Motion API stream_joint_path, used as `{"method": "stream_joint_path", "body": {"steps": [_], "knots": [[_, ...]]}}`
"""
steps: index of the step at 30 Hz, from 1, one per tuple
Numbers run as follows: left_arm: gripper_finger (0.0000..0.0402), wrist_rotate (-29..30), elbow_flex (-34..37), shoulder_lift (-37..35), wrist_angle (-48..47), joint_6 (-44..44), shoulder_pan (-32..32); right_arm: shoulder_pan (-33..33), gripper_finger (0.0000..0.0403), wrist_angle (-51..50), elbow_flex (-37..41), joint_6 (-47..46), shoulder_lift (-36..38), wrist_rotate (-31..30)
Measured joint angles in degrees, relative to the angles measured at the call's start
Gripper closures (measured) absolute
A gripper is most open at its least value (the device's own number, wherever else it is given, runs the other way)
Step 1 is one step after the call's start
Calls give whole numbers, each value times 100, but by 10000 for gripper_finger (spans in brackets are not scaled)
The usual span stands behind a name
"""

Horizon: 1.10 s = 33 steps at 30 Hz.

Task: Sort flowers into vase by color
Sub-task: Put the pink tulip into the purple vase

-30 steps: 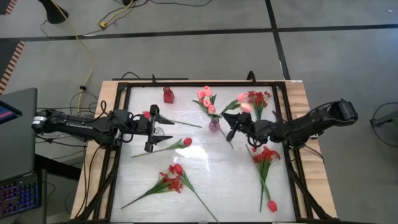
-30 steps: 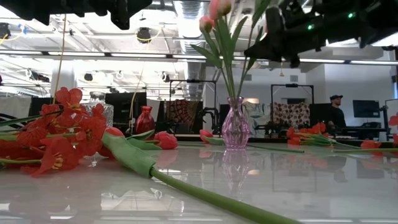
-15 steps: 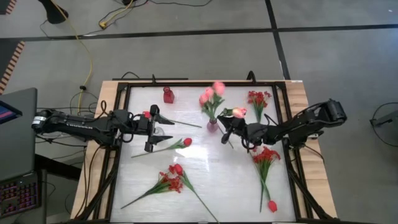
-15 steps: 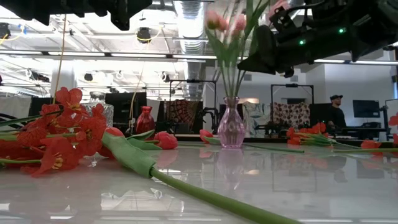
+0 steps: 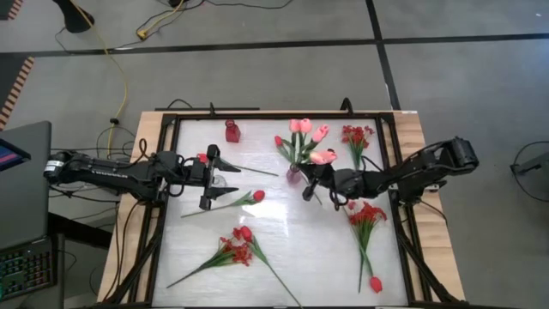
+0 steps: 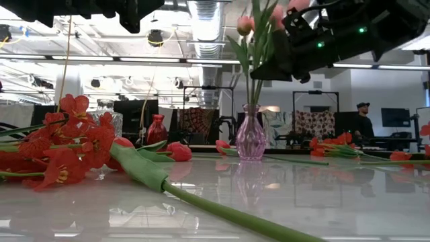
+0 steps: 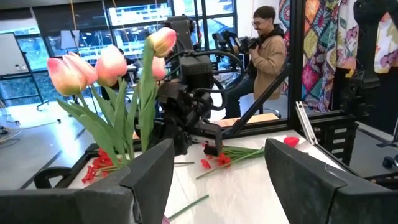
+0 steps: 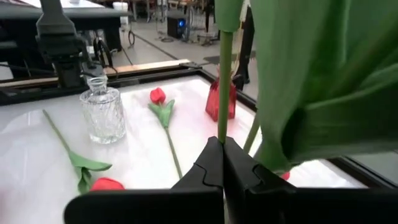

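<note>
1. Lay nearest the low camera on the bench (image 5: 283, 236): a bushy red spray (image 5: 233, 251) with a red tulip (image 6: 144, 171) across it, neither yet sorted.
2. Lay unsorted at mid-bench: another red tulip (image 5: 257, 196) near the left arm, a second red spray (image 5: 366, 215) on the right side, and a lone red tulip (image 5: 375, 283) at the right front corner.
3. Lay farther back near the rear right edge: a third red spray (image 5: 355, 135), untouched.
4. Stood empty: the clear glass vase (image 8: 102, 113) just beside the left tool, and the red vase (image 5: 232, 130) at the back edge.
5. Held several pink tulips (image 5: 302, 129) already: the pink vase (image 6: 252, 134), so the pink group looked well under way and the reds not begun, as a judgement.
6. Was pinched fully closed on a green stem (image 8: 224, 87): the right tool (image 8: 222, 163), held above the bench just beside the pink vase, carrying a pink tulip (image 5: 323, 157) toward the bunch; not yet visibly seated in the vase.
7. Hovered with fingers spread fairly wide and nothing between them: the left tool (image 7: 214, 171), waiting over the left side of the bench.
</note>
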State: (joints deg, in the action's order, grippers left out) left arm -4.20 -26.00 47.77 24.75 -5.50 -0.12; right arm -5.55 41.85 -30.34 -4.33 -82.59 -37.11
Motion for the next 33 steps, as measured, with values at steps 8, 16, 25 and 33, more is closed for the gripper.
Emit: {"method": "stream_joint_path", "body": {"steps": [8,16,25,33], "knots": [[162,-45,0,0,-15,7,0,233,383,-630,-261,-263,-2,292],[162,-55,0,0,-134,15,-2,346,383,-872,-261,-383,-2,445],[161,-57,0,0,-142,17,-2,344,382,-1097,-261,-379,-2,585],[161,-59,0,0,-140,77,-2,346,370,-1159,-261,-272,-2,587]]}}
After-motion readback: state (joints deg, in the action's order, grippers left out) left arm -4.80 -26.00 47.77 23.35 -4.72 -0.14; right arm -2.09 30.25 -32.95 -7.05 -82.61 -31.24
